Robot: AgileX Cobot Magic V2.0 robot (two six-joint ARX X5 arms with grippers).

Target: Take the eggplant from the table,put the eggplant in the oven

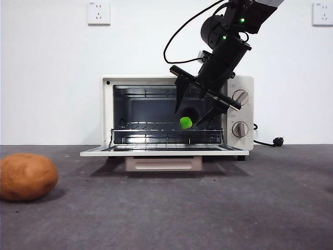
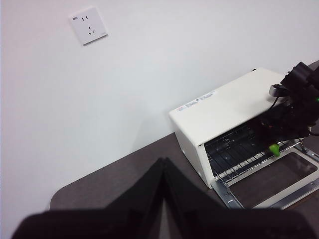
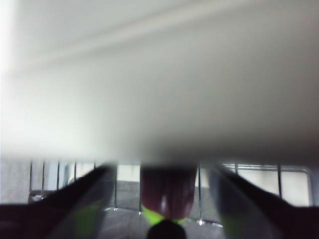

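Front view: grey tabletop spans the scene, white wall behind with two sockets. Cream oven sits mid-table, door dropped flat open toward the camera, wire rack visible inside, two round knobs on its right panel. Right arm comes down from the upper right, big and dark, right gripper at the oven mouth on the right side of the cavity. Its jaws are spread wide, one on each side of the eggplant; right wrist view shows gaps between the jaws and the purple body, so released, not grasping. Eggplant is in the oven opening just above the rack, green stem cap pointing out toward the front; cannot tell if it rests on the rack. Left gripper waits well off to the oven's left, jaws pressed together, holding nothing. Orange-brown potato lies on the tabletop at far left, well apart from the oven.
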